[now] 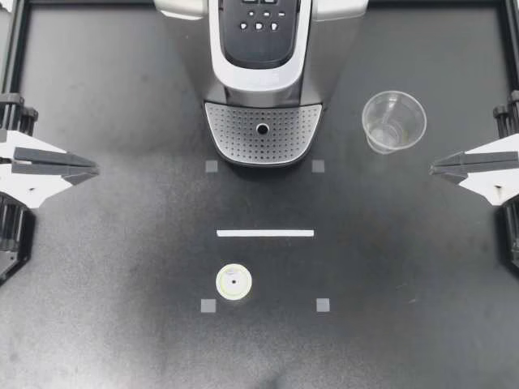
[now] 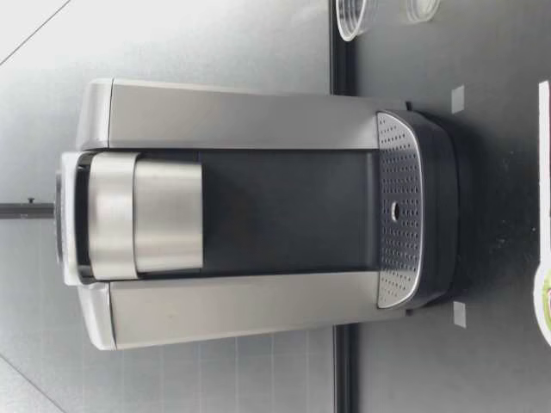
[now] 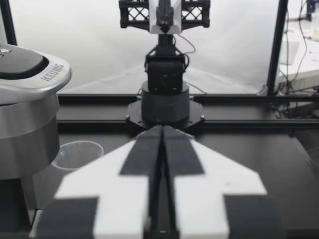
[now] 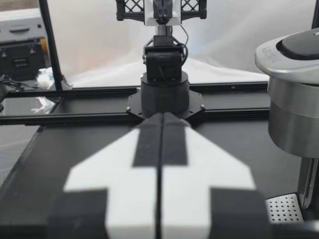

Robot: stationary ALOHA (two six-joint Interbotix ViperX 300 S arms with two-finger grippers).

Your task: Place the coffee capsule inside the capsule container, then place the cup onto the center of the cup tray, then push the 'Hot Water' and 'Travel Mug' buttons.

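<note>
Matte black table (image 1: 122,267), pale backdrop (image 3: 99,40)

We see the coffee machine (image 2: 232,116) in brushed, satiny metal, its cup tray (image 1: 235,134) perforated metal. The cup (image 1: 394,121) is clear, glossy plastic. Our table (image 1: 122,259) looks matt black, faintly grainy.
</note>
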